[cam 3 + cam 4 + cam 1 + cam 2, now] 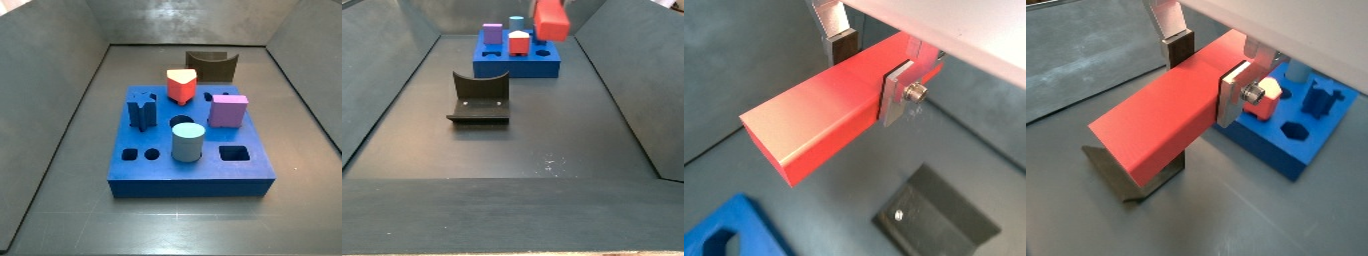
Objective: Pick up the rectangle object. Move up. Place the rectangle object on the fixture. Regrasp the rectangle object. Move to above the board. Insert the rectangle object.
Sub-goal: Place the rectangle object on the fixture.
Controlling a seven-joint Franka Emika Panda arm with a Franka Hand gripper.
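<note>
In both wrist views my gripper is shut on the rectangle object, a smooth red-orange bar clamped across its width between the silver fingers. The bar hangs high off the floor and shows as a red block at the upper edge of a side view. The dark brown fixture stands on the floor below; a wrist view shows it just under the bar's free end. The blue board lies beyond it.
On the board stand a red-and-cream wedge block, a purple block, a pale blue cylinder and a dark blue peg. Open holes line its front edge. Grey walls enclose the floor.
</note>
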